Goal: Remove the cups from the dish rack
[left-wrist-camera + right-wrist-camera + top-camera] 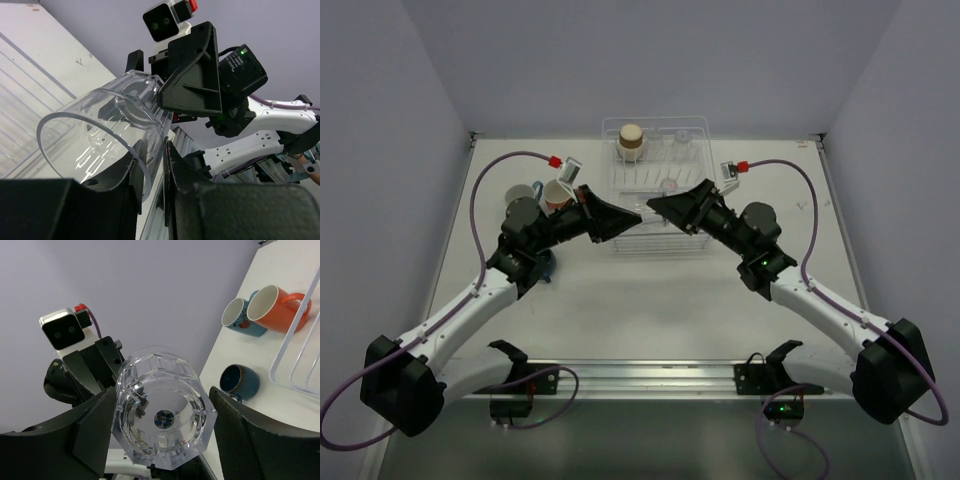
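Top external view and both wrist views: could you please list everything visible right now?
dish rack: one, clear, far middle of table
brown cup: one, brown, rack's far left
rack tumblers: at least two, clear, right of brown cup
held tumbler: one, clear, between both grippers
orange mug: one, orange, table left of rack
blue mugs: two, blue, one beside orange mug, other nearer
table: one, white
left gripper: one, black, pinching tumbler's rim
right gripper: one, black, clasping tumbler's base

Soft, even overhead light leaves the white table bright with faint shadows. Small glints streak the clear tumbler. Wrist views blur the dark near foreground.
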`<control>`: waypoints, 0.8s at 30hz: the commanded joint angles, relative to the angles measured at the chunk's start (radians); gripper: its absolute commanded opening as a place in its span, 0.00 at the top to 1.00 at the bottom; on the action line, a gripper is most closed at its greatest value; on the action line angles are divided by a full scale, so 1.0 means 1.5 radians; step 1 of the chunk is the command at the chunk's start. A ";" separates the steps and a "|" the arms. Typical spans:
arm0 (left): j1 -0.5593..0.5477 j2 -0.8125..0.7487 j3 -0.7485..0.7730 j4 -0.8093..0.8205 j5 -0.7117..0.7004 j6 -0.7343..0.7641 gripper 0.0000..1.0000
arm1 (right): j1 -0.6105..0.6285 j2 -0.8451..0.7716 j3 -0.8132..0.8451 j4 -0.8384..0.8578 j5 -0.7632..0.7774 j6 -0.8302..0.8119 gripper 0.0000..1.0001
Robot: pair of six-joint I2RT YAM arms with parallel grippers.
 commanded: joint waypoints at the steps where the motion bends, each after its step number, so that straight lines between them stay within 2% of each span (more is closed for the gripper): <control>1: -0.006 -0.014 0.028 0.023 -0.012 0.031 0.95 | 0.001 0.009 -0.011 0.026 -0.004 0.011 0.49; 3: -0.006 -0.018 0.031 0.008 -0.021 0.040 1.00 | 0.002 0.007 -0.013 0.026 -0.004 0.011 0.37; 4: -0.006 -0.023 0.033 -0.012 -0.029 0.050 1.00 | 0.001 0.006 -0.015 0.025 -0.003 0.011 0.27; 7: -0.006 -0.029 0.044 -0.053 -0.043 0.067 1.00 | -0.001 -0.003 -0.020 0.025 -0.002 0.010 0.14; 11: -0.006 -0.041 0.079 -0.141 -0.065 0.118 1.00 | -0.009 -0.020 -0.026 0.008 -0.003 0.005 0.01; 14: -0.006 -0.052 0.126 -0.256 -0.091 0.179 1.00 | -0.016 -0.039 -0.032 -0.014 -0.001 -0.007 0.01; 18: -0.006 -0.049 0.198 -0.496 -0.141 0.260 1.00 | -0.031 -0.082 -0.047 -0.059 0.014 -0.034 0.01; 20: -0.006 -0.037 0.236 -0.580 -0.157 0.301 1.00 | -0.032 -0.118 -0.035 -0.152 0.037 -0.088 0.01; 21: -0.009 -0.034 0.245 -0.658 -0.181 0.315 1.00 | -0.031 -0.130 -0.023 -0.183 0.067 -0.109 0.01; 23: -0.016 -0.029 0.253 -0.723 -0.212 0.342 1.00 | -0.032 -0.153 -0.009 -0.278 0.098 -0.172 0.01; 24: -0.026 -0.024 0.255 -0.789 -0.251 0.352 1.00 | -0.032 -0.168 0.009 -0.308 0.131 -0.193 0.01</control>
